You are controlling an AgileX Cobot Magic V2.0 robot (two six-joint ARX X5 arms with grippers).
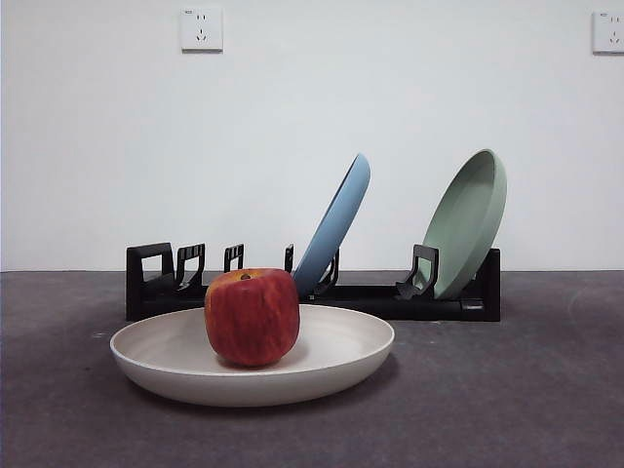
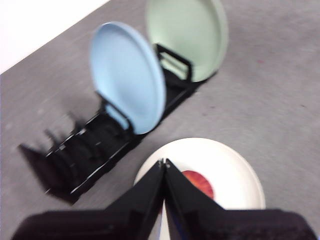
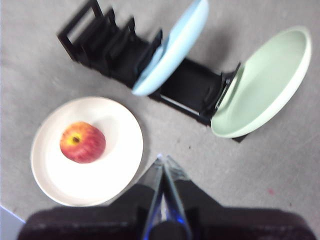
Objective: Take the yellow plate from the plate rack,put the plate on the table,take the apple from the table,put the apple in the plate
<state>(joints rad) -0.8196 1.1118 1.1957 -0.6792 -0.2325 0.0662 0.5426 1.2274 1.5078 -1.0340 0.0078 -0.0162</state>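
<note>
The cream yellow plate (image 1: pixel 331 356) lies flat on the dark grey table (image 1: pixel 526 390) in front of the black plate rack (image 1: pixel 370 297). The red apple (image 1: pixel 252 316) stands upright inside it, at about the plate's middle. From high above, the right wrist view shows the plate (image 3: pixel 112 160), the apple (image 3: pixel 83 142) and the rack (image 3: pixel 120 52). My right gripper (image 3: pixel 163 159) is shut, empty, well above the table beside the plate. My left gripper (image 2: pixel 163 162) is shut and empty too, high over the plate (image 2: pixel 230 170), partly covering the apple (image 2: pixel 201 182). Neither gripper appears in the front view.
A light blue plate (image 1: pixel 336 222) leans in the middle of the rack and a pale green plate (image 1: pixel 473 222) leans at its right end. The rack's left slots (image 1: pixel 190 265) stand empty. A white wall with sockets rises behind.
</note>
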